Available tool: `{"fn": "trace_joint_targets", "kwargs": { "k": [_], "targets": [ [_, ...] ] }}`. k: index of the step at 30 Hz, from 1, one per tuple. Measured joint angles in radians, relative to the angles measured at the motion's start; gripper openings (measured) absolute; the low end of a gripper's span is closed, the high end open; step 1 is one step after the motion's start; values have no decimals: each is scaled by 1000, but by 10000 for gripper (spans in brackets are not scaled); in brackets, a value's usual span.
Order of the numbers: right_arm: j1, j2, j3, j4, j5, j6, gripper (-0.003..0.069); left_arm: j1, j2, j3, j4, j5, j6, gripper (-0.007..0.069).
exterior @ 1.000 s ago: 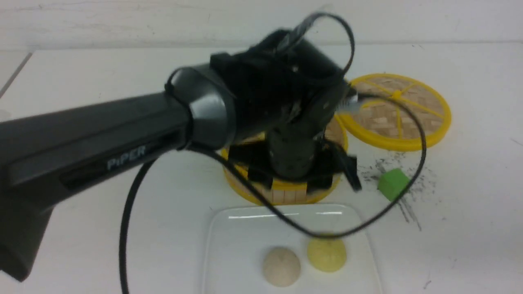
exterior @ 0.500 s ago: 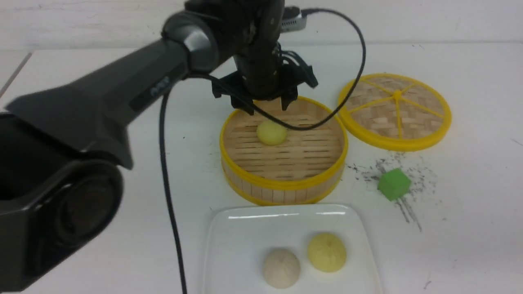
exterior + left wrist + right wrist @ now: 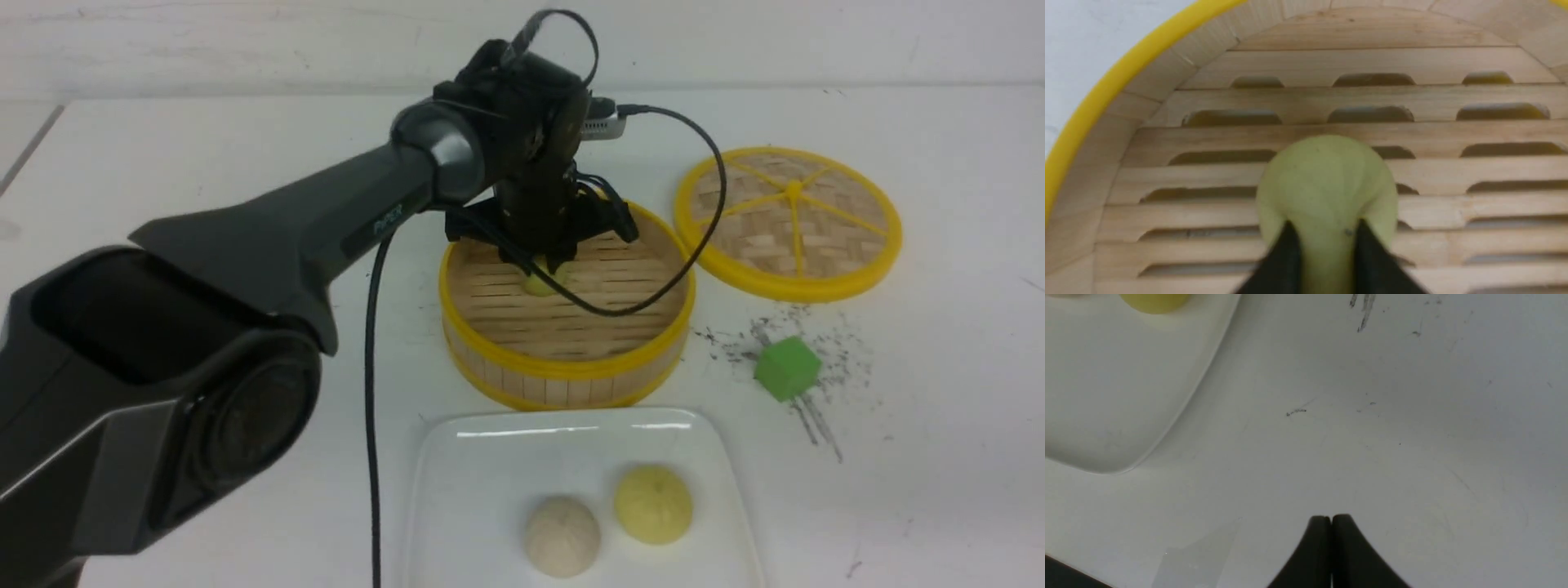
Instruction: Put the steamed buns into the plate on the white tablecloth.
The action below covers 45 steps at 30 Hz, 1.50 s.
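Note:
One pale yellow steamed bun (image 3: 539, 285) (image 3: 1327, 179) sits on the slatted floor of the bamboo steamer basket (image 3: 563, 371). My left gripper (image 3: 545, 265) (image 3: 1326, 233) reaches down into the basket, and its two dark fingertips (image 3: 1289, 245) press into the bun's sides, shut on it. On the white plate (image 3: 465, 465) at the front lie a beige bun (image 3: 562, 535) and a yellow bun (image 3: 653, 504). My right gripper (image 3: 1331, 517) hangs shut and empty over the white tablecloth (image 3: 1412, 437) beside the plate's corner (image 3: 1106, 396). The front view does not show it.
The round woven steamer lid (image 3: 788, 220) lies flat to the right of the basket. A small green cube (image 3: 785, 367) rests on a patch of dark speckles on the tablecloth (image 3: 939, 449). My left arm's cable loops over the basket.
My left arm swung back from over the basket's front, then dropped into the basket. Its jaws went from wide open above the bun to shut on it. The right gripper stayed shut.

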<state>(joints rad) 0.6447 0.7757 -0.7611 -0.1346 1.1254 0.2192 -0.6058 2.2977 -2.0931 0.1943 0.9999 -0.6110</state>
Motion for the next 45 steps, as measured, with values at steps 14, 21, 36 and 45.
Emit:
{"fn": "trace_joint_targets", "kwargs": {
  "k": [14, 21, 36, 45],
  "targets": [
    [0, 0, 2, 14, -13, 0, 31, -29, -582, 107, 6, 237, 173, 22],
    [0, 0, 42, 21, -42, 1, 38, -148, -786, 590, -133, 233, 156, 36],
    [0, 0, 49, 21, -74, 3, 60, -313, -651, 1027, -58, -113, -95, 319],
    [0, 0, 49, 24, -61, 3, 69, -315, -614, 1018, -56, -117, -99, 441]
  ]
}}
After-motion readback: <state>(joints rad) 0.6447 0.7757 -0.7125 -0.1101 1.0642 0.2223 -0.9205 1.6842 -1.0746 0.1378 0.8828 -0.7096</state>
